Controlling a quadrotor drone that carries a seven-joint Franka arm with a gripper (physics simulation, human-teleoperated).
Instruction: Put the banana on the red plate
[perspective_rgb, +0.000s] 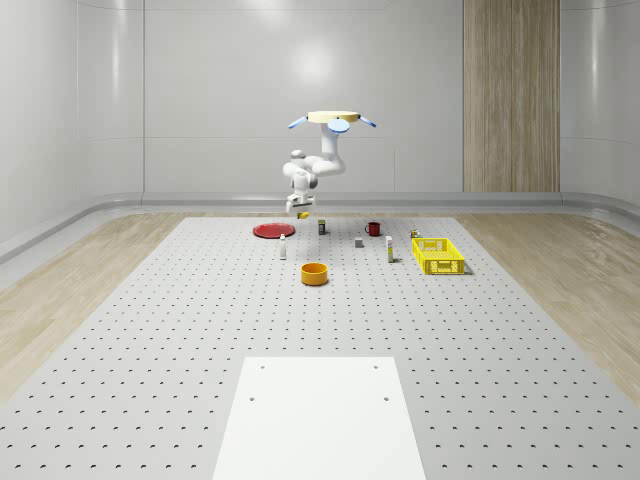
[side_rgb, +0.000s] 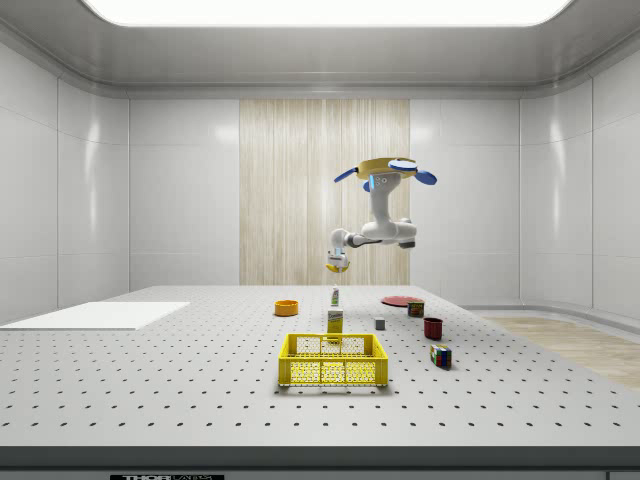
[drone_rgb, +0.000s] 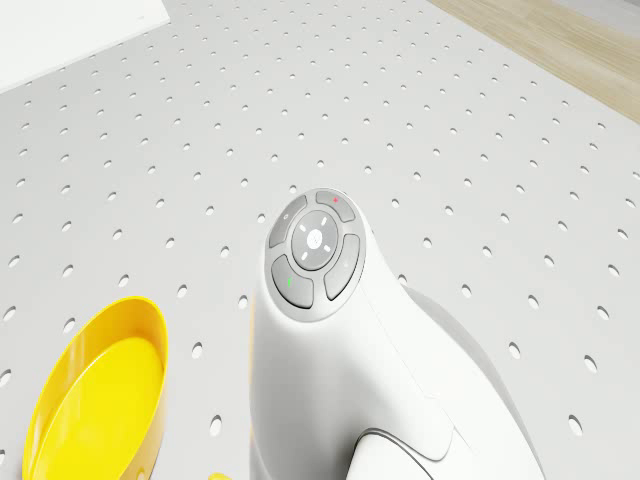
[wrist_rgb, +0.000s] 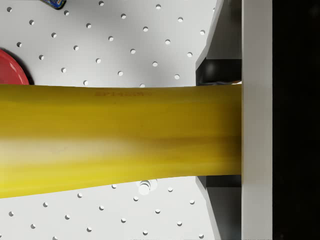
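A drone (perspective_rgb: 334, 121) hovers above the far part of a perforated bench (perspective_rgb: 200, 330). Its white arm hangs down, and the hand (perspective_rgb: 301, 211) is clamped on a yellow banana (wrist_rgb: 115, 137), held in the air well short of the red plate (perspective_rgb: 272, 230), not on it

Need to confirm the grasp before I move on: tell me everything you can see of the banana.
The banana is plain yellow with a paler streak and faint brownish shading, smooth-skinned. It lies crosswise in the gripper, clamped by a finger, lifted clear above the perforated table, well short of the red plate. The drone hovers above.
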